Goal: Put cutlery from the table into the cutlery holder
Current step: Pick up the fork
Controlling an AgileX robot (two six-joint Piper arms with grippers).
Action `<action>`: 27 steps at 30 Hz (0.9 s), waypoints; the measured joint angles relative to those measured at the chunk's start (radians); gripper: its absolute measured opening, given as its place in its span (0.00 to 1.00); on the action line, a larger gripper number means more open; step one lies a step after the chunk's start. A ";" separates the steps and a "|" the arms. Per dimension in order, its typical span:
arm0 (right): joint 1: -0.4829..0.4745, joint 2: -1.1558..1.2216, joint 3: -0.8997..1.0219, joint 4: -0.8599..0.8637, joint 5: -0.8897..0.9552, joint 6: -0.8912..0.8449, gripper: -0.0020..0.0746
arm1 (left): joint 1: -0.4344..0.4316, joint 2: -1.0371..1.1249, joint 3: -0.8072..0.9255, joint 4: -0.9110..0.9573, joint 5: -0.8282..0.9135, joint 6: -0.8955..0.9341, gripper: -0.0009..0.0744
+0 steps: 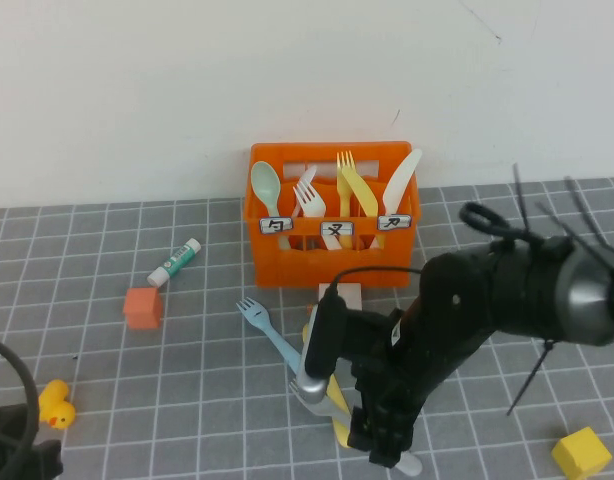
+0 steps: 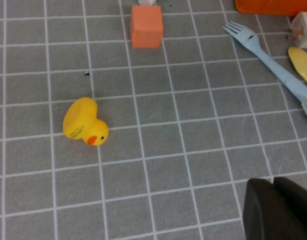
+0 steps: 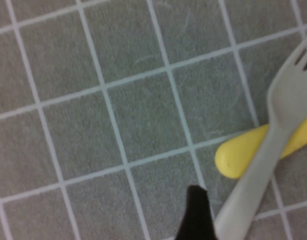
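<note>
The orange cutlery holder (image 1: 287,262) stands at the back centre and holds a mint spoon, a white fork, yellow forks and a white knife. The light-blue fork (image 1: 267,330) lies in front of it on the grey gridded table (image 1: 187,380). The yellow spoon (image 3: 238,155) lies under the grey fork (image 3: 283,110), both mostly hidden by my right arm in the high view. My right gripper (image 1: 385,450) is low over them and open. One fingertip (image 3: 196,212) sits beside the grey fork's handle. My left gripper (image 2: 274,186) is shut and empty at the near left.
An orange cube (image 1: 142,307), a white-and-green tube (image 1: 175,262) and a yellow duck (image 1: 55,405) lie on the left. A yellow cube (image 1: 582,452) sits at the near right. A small white block (image 1: 345,297) lies just in front of the holder.
</note>
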 joint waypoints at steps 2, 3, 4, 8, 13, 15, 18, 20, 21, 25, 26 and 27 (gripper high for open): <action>0.000 0.025 0.000 0.001 -0.009 -0.015 0.69 | 0.000 0.000 0.000 -0.002 -0.003 0.000 0.01; 0.000 0.036 0.000 0.001 -0.010 -0.023 0.69 | 0.000 0.000 0.000 -0.004 -0.007 0.000 0.01; 0.000 0.048 -0.002 0.001 -0.013 -0.030 0.69 | 0.000 0.000 0.000 -0.006 -0.010 0.000 0.01; 0.000 0.088 -0.002 0.001 -0.035 -0.039 0.70 | 0.000 0.000 0.000 -0.013 -0.014 0.000 0.01; 0.000 0.126 -0.002 0.007 -0.100 -0.039 0.70 | 0.000 0.000 0.000 -0.014 -0.014 0.000 0.01; 0.000 0.132 -0.004 0.014 -0.122 -0.039 0.70 | 0.000 0.000 0.000 -0.014 -0.014 0.000 0.01; 0.000 0.140 -0.006 0.023 -0.130 -0.039 0.66 | 0.000 0.000 0.000 -0.015 -0.014 0.000 0.01; 0.000 0.145 -0.007 0.025 -0.128 -0.034 0.62 | 0.000 0.000 0.000 -0.017 -0.014 0.000 0.01; 0.000 0.147 -0.008 0.028 -0.125 -0.032 0.58 | 0.000 0.000 0.000 -0.017 -0.014 0.000 0.01; 0.000 0.151 -0.012 0.045 -0.108 -0.028 0.40 | 0.000 0.000 0.000 -0.019 -0.014 0.000 0.01; 0.000 0.151 -0.012 0.049 -0.102 -0.026 0.35 | 0.000 0.000 0.000 -0.021 -0.016 0.000 0.01; 0.000 0.151 -0.012 0.052 -0.099 -0.026 0.30 | 0.000 0.000 0.000 -0.023 -0.016 0.000 0.01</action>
